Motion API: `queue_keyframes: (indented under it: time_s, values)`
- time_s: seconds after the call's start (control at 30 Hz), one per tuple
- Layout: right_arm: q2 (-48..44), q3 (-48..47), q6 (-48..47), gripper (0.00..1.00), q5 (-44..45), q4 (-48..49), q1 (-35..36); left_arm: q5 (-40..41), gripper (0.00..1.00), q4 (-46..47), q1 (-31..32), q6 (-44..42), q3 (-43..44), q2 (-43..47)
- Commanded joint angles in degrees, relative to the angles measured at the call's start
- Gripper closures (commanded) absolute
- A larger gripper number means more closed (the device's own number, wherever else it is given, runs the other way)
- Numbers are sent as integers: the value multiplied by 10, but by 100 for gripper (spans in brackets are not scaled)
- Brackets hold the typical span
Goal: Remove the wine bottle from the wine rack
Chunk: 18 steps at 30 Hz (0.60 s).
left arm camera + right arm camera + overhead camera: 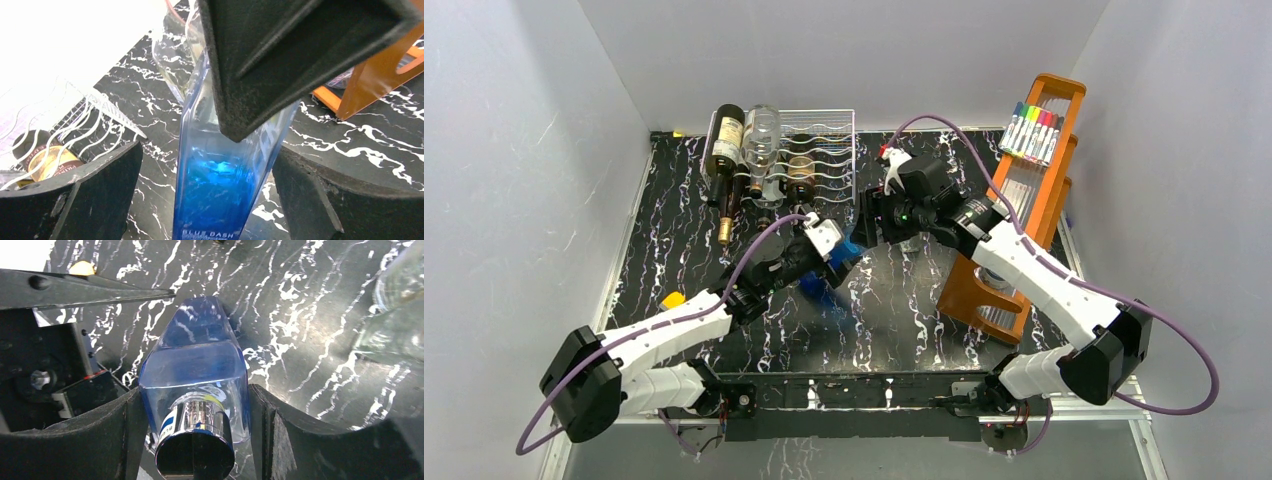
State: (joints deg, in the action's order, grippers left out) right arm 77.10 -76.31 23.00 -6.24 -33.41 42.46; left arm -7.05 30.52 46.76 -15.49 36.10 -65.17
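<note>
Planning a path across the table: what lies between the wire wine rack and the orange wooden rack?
A blue bottle, clamped by the right gripper, the open left gripper around it; the top view shows this.

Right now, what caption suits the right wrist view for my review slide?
Right claw clamps the shoulders of a square blue glass bottle with a silver cap, black white-veined tabletop behind.

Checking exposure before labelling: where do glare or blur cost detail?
Left wrist: the wall behind the wine rack is blown out white, washing out its wires. Right wrist: the cap of the blue bottle mirrors glare; the clear glass at right is blurred. Top external: evenly lit, sharp.
</note>
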Motion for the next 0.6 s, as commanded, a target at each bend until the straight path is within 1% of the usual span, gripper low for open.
queue_keyframes:
  time_s: [0.0, 0.13, 0.37, 0.43, 0.57]
  values:
    - [-22, -83, -32, 91, 77, -64, -1, 2, 2, 27, 2, -3, 23, 31]
    - [-22, -136, -49, 97, 133, -147, -2, 39, 2, 32, 2, -4, 18, 50]
    - [-17, -216, -60, 100, 166, -258, -2, 131, 2, 52, 3, -16, 3, 77]
    - [-9, -228, -58, 100, 183, -270, -2, 156, 2, 53, 3, -17, 3, 80]
    - [9, -244, -58, 100, 208, -264, -3, 186, 2, 52, 1, -19, 3, 78]
